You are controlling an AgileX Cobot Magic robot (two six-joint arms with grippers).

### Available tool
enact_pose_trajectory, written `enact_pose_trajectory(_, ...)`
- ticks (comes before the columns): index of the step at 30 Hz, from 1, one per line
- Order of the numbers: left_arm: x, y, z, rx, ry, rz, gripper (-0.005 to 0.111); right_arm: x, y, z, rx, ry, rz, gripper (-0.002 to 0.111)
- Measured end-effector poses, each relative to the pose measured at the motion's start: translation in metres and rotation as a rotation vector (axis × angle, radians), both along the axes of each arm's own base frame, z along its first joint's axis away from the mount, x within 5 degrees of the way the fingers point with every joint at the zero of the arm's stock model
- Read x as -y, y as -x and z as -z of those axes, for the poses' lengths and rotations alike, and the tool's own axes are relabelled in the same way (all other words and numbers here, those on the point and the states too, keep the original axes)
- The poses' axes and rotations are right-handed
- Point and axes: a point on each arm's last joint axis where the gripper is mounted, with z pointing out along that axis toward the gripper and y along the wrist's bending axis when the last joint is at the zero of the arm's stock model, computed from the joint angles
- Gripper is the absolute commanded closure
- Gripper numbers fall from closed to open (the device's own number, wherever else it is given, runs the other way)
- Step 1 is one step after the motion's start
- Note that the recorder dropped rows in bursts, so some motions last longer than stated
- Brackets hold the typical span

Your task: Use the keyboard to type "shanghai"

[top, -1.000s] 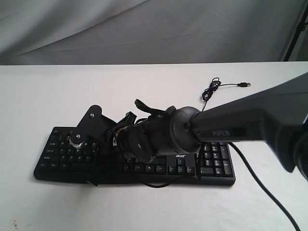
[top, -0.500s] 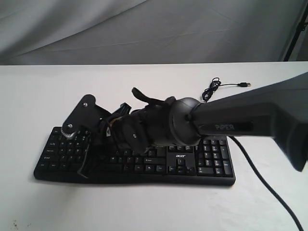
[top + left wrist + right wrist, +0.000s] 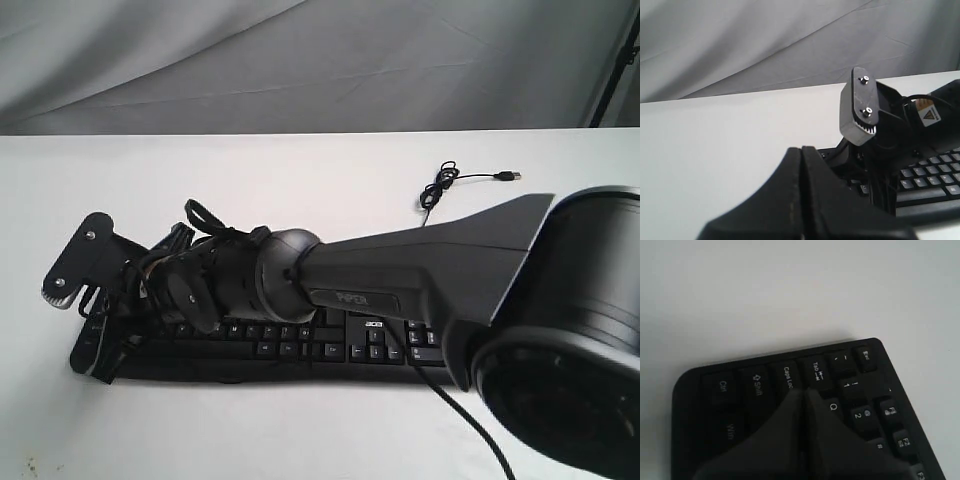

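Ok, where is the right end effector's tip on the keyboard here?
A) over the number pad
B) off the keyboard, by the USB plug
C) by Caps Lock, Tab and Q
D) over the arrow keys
C: the right wrist view shows the shut right end effector with its tip between the Caps Lock key, Tab key and Q key of the keyboard.

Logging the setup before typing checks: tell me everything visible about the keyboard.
The keyboard is a wide, flat, black, plastic-looking board with white-lettered keys and an acer logo. It lies flat on the white table. A thin cable behind it ends in a loose plug. The right gripper, shut, points at its Caps Lock end.
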Motion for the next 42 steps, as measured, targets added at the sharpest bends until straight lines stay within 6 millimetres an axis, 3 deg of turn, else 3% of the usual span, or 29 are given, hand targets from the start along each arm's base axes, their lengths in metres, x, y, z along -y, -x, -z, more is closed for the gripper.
enact_pose_trajectory(6, 0.000, 0.000, 0.000, 0.000, 0.000, 0.000, 0.107, -0.001, -0.001, 0.012, 0.002, 0.007, 0.001, 0.108)
enact_pose_trajectory(22, 0.000, 0.000, 0.000, 0.000, 0.000, 0.000, 0.107, -0.002, -0.002, 0.019, 0.004, 0.007, 0.003, 0.108)
enact_pose_trajectory(25, 0.000, 0.000, 0.000, 0.000, 0.000, 0.000, 0.107, 0.000, 0.000, 0.005, -0.003, 0.021, -0.011, 0.108)
enact_pose_trajectory(27, 0.000, 0.000, 0.000, 0.000, 0.000, 0.000, 0.107, 0.001, 0.001, -0.014, 0.010, 0.018, -0.024, 0.108)
enact_pose_trajectory(30, 0.000, 0.000, 0.000, 0.000, 0.000, 0.000, 0.107, 0.014, 0.008, -0.032, 0.019, 0.041, -0.037, 0.108)
enact_pose_trajectory(38, 0.000, 0.000, 0.000, 0.000, 0.000, 0.000, 0.107, 0.093, 0.006, -0.025, -0.021, 0.094, 0.085, 0.108)
enact_pose_trajectory(42, 0.000, 0.000, 0.000, 0.000, 0.000, 0.000, 0.107, 0.106, 0.001, -0.021, -0.025, 0.093, 0.120, 0.108)
